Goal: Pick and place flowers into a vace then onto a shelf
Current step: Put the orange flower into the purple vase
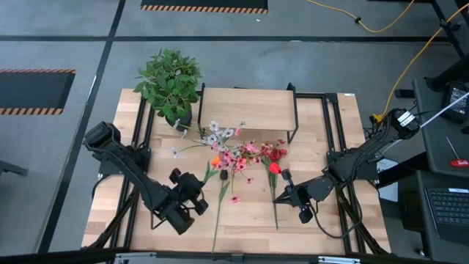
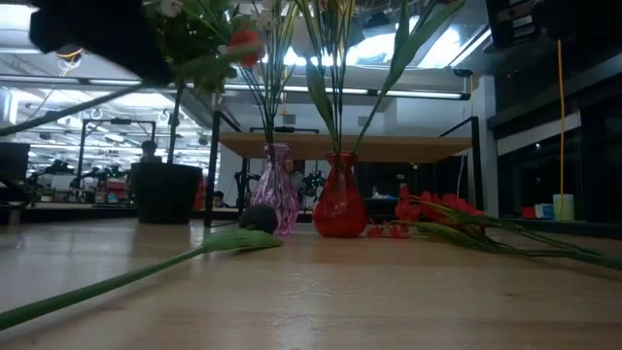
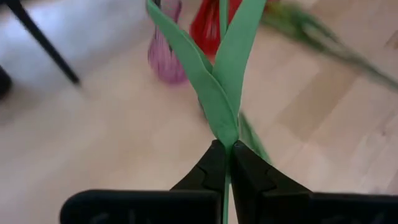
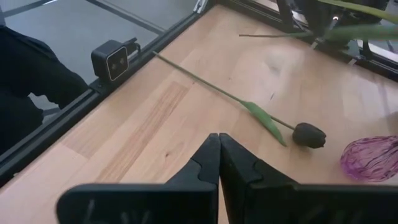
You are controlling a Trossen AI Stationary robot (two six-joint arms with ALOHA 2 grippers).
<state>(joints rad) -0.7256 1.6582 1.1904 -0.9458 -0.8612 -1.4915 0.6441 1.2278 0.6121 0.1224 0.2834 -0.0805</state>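
Observation:
My left gripper [image 3: 227,144] is shut on a green-stemmed flower with an orange bloom [image 2: 243,44], raised over the table's near left part [image 1: 199,185]. A purple vase [image 2: 275,190] and a red vase [image 2: 338,194] stand mid-table on their bases, each with flowers in it. Behind them is the shelf [image 1: 245,110]. A dark-budded flower [image 4: 309,134] lies flat on the table, its stem running to the near edge. Red flowers [image 2: 437,209] lie right of the red vase. My right gripper [image 4: 219,138] is shut and holds nothing, hovering near right [image 1: 278,196]. My left gripper pinches the flower's stem just where two long green leaves [image 3: 225,130] branch off, between its two fingers. The fingers lie across the stem. The bloom end stands high above the table and tilts toward the vases; I cannot see where the stem's lower end is.
A leafy plant in a black pot [image 1: 170,81] stands at the far left corner, beside the shelf. Black rails run along the table's left and right sides [image 1: 333,132]. A small camera [image 4: 112,59] sits at the near edge.

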